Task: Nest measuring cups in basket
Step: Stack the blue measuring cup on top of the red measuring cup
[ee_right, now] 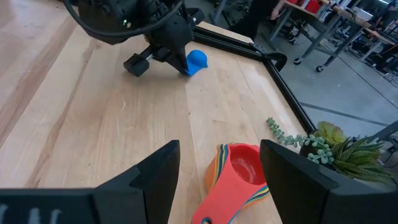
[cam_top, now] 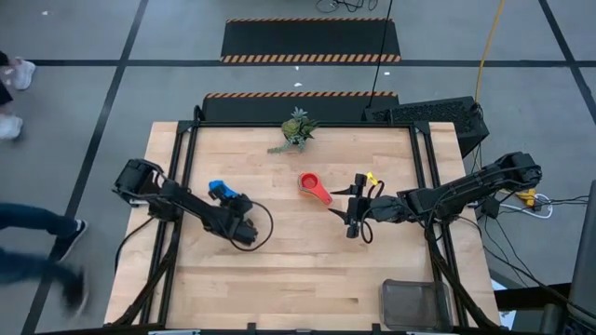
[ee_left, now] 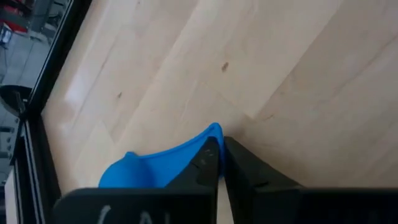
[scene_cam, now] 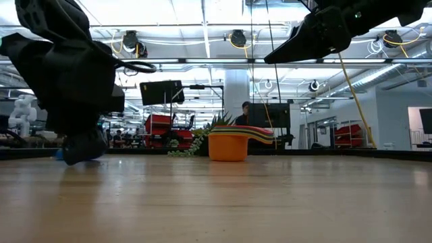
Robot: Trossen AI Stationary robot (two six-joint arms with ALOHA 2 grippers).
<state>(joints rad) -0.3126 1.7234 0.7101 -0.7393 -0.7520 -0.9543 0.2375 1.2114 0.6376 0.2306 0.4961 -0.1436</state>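
A blue measuring cup [cam_top: 220,191] lies on the table's left half, and my left gripper [cam_top: 231,200] is shut on it. A stack of nested measuring cups [cam_top: 312,186], red on top and orange at the bottom [scene_cam: 228,146], stands at mid-table. My right gripper [ee_right: 219,148] hovers open just right of that stack, above the table, touching nothing. The basket [cam_top: 416,302] sits at the near right corner. My left gripper pinches the blue cup's flat handle [ee_left: 213,133] between its two fingers, at the handle's free end. The fingers [ee_left: 249,168] slant down toward the table's far edge. The cup's rounded bowl [ee_left: 127,174] lies on the table beside the fingers.
A small green plant [cam_top: 296,130] stands at the far edge behind the stack. A small yellow thing [cam_top: 372,177] shows beside my right gripper. Bare wood lies between the two arms and along the near edge left of the basket.
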